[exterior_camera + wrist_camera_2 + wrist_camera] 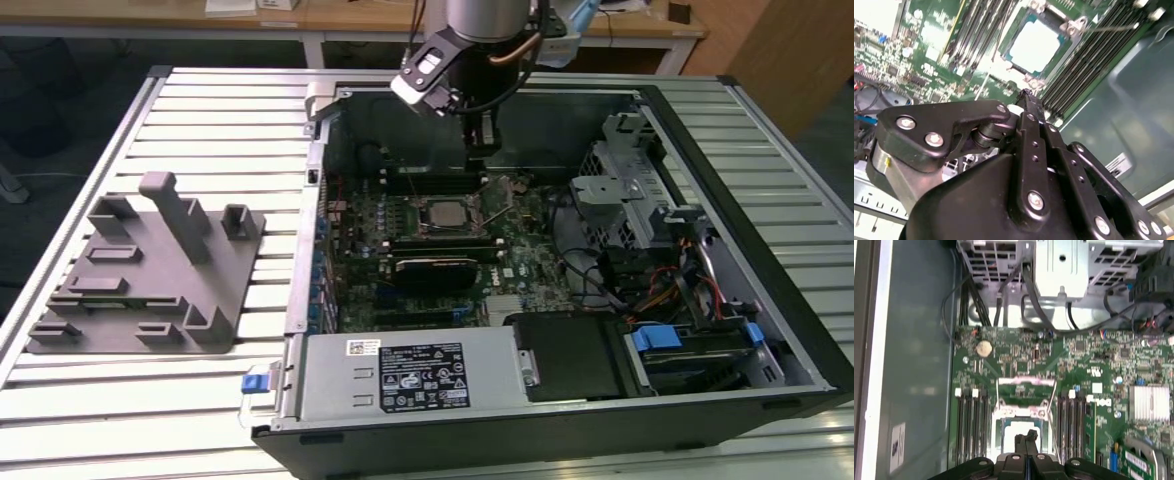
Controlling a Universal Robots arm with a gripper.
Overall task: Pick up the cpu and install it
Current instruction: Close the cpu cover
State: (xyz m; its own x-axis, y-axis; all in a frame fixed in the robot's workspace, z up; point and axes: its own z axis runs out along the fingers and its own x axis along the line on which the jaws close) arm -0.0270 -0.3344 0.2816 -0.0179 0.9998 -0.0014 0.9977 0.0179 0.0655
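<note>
Wide slatted table [200, 110], and on it the big open computer case [574, 120], lying on its side with its insides exposed. On the exterior view's left sits the grey tray [134, 280], well apart from the action. Inside the case is the green motherboard [400, 240], memory slots running either side of the metal-framed socket [1019, 414].

And there's the cpu [1035, 45] — a small silvery square lying flat in that socket, by the look of it already seated. The gripper [1026, 95] hangs just above the board beside it, fingers pressed together with nothing visible between them, not touching the chip as far as both wrist views show.

How would the chip handle? My read is light, stiff and thin, with a smooth metal top that gives little purchase. The contact side and the socket beneath look like the delicate parts, so any tilt or scrape there is the risk. The sensible hold is a light pinch across two opposite edges of the rim, keeping it level.
</note>
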